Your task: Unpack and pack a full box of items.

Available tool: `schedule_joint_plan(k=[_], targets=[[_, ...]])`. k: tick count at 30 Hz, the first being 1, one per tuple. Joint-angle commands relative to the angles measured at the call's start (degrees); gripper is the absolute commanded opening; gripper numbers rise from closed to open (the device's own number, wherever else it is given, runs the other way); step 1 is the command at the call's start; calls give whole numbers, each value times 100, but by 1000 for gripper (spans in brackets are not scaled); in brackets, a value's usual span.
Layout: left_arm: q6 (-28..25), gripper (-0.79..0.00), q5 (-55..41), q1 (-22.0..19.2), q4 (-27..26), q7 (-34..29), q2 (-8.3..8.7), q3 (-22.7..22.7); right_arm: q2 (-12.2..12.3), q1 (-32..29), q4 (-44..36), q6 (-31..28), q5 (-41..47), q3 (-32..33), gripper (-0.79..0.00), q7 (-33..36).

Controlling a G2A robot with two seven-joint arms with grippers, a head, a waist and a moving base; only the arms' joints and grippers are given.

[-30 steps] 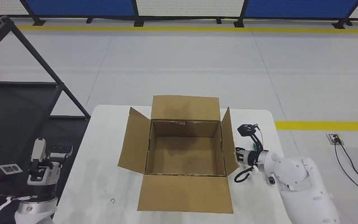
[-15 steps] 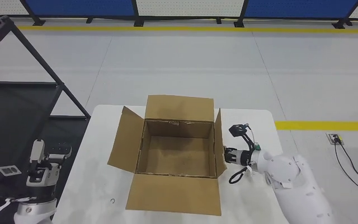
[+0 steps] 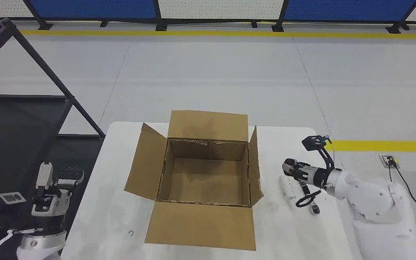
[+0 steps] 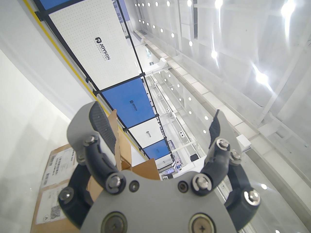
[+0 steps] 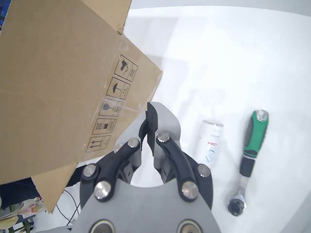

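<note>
Calls for parting the empty, pinched-shut right gripper [image 5: 149,120], then straddling the white tube [image 5: 211,143] crosswise, clear of ratchet [image 5: 249,158] and box [image 5: 60,73].

Right gripper [image 5: 148,124] fingers together beside box [image 5: 60,73] flap; white tube [image 5: 211,144], green-handled ratchet [image 5: 250,156] lying on table [image 5: 218,61].

Factory hall: blue partition panels [image 3: 91,8], yellow floor line [image 3: 195,32], ceiling lights [image 4: 218,1].

Pale grey floor [image 3: 214,71], yellow line [image 3: 195,32] — blue-and-white panels [image 3: 91,8] behind (bright ceiling lights [image 4: 218,1] overhead).
</note>
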Motion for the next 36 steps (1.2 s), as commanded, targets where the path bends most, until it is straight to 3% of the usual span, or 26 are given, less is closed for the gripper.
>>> schedule_joint_plan(k=[1,2,10,23,31,35,36], targets=[[19,0,12,-19,7,-10,0,15,43,-116,-145,37,-79,129,-37,127],[26,0,13,-27,7,-12,0,23,61,-173,-189,63,-107,169,0,194],[37,0,31,-51,9,-28,-1,52,157,-357,-139,-57,-773,-61,0,367],[55,0,110,-21,-27,47,-12,86,215,11,653,-334,-1536,-765,0,277],[28,0,69,10,-20,84,-20,64,198,356,1233,-219,-2041,-1298,-65,176],[23,0,69,10,-15,96,-22,64,181,469,1390,-99,-2217,-1509,-142,109],[22,0,68,10,-11,96,-23,61,179,495,1424,-80,-2251,-1546,-197,102]])
